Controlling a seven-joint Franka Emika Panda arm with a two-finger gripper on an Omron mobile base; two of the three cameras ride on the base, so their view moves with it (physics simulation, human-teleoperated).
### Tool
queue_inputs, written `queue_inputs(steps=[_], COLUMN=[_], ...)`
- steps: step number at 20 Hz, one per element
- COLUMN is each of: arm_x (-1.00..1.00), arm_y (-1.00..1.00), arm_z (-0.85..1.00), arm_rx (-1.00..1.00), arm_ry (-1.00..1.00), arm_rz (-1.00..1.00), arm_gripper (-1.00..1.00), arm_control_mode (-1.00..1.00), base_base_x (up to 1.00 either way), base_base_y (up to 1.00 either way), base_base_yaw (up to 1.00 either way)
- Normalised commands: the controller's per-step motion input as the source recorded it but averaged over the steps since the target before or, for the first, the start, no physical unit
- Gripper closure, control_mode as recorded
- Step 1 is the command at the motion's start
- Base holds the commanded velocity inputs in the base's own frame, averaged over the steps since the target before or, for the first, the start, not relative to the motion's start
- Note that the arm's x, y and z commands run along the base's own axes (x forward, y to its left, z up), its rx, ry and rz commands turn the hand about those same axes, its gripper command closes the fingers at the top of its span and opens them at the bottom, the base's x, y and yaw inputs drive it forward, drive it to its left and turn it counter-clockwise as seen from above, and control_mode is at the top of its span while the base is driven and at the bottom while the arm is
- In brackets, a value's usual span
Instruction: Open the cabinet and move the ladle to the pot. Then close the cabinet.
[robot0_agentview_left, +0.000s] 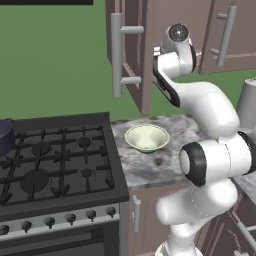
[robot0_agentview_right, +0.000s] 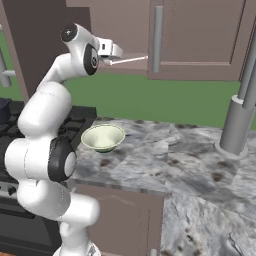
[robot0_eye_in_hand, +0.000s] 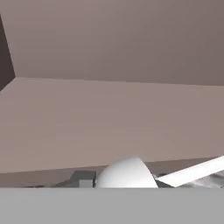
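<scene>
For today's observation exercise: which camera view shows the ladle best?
The right base view: the ladle's thin handle sticks out from the gripper by the open cabinet. The hand view shows its scoop and handle cropped close; the left base view hides it behind the arm.

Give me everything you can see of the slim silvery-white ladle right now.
The slim silvery-white ladle looks like pale metal. Its long, thin, straight handle juts roughly level from the shut gripper toward the closed mauve-brown cabinet door, held up in the air, well above the marble counter. In the hand view its rounded white scoop sits close to the camera, with the flat handle running off to the right.
</scene>
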Motion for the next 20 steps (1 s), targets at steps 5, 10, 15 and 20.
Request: queue_inputs(steps=[5, 10, 15, 20], arm_x=[-0.39, -0.23, -0.71, -1.00], arm_y=[0.00, 0.00, 0.00, -0.06], arm_z=[0.00, 0.00, 0.05, 0.13], arm_rx=[0.00, 0.00, -0.01, -0.08], arm_ry=[-0.06, -0.01, -0.17, -0.21], arm_rz=[0.27, 0.45, 0.37, 0.10], arm_gripper=[1.00, 1.00, 1.00, 1.00], arm_control_mode=[-1.00, -1.00, -1.00, -1.00], base_base_x=[0.00, 0.00, 0.00, 0.00], base_base_y=[0.00, 0.00, 0.00, 0.00], base_base_yaw=[0.00, 0.00, 0.00, 0.00])
